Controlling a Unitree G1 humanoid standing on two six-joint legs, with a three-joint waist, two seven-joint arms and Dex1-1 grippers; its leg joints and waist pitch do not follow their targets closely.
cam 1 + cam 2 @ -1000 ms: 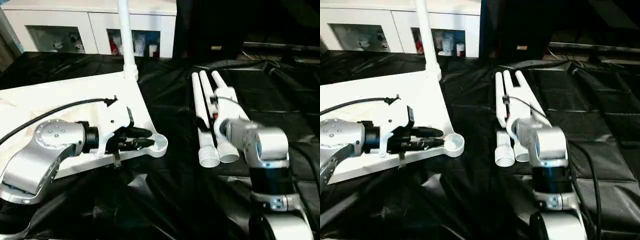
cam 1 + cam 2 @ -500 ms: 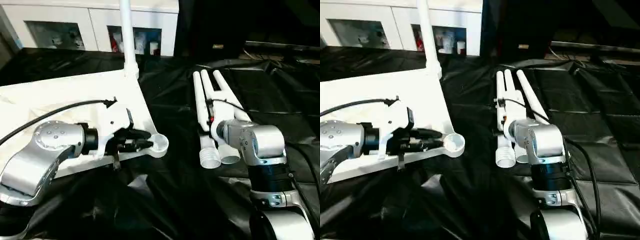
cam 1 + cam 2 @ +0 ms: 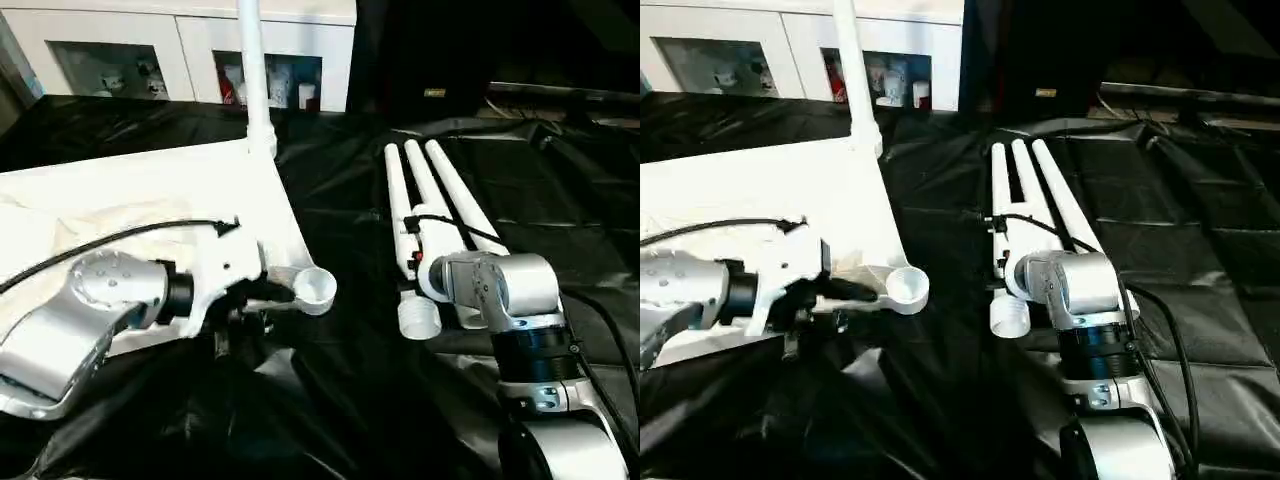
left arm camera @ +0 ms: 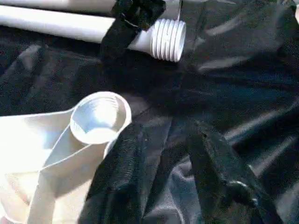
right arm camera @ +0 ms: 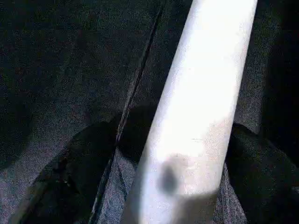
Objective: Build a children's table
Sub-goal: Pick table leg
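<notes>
The white table top (image 3: 150,190) lies upside down on the left, with one leg (image 3: 250,70) standing upright in its far corner. Its near corner socket (image 3: 315,288) is hollow. My left gripper (image 4: 163,130) is open over the black sheet, just beside and below that socket. One of its fingers (image 4: 117,177) is close against the top's rim. Three loose white legs (image 3: 425,190) lie side by side on the right. My right gripper (image 4: 133,16) is down over them near their threaded ends (image 3: 420,318). It is open, and one leg (image 5: 196,116) runs between its fingers (image 5: 79,182).
A white cabinet with glass doors (image 3: 180,50) stands behind the work area. The crumpled black sheet (image 3: 340,400) covers the floor. A black cable (image 3: 120,237) runs over the table top to my left wrist. Dark equipment stands at the back right.
My left gripper has dropped from the table top's edge to below the corner socket. My right gripper has moved forward and down over the loose legs, hiding one threaded end.
</notes>
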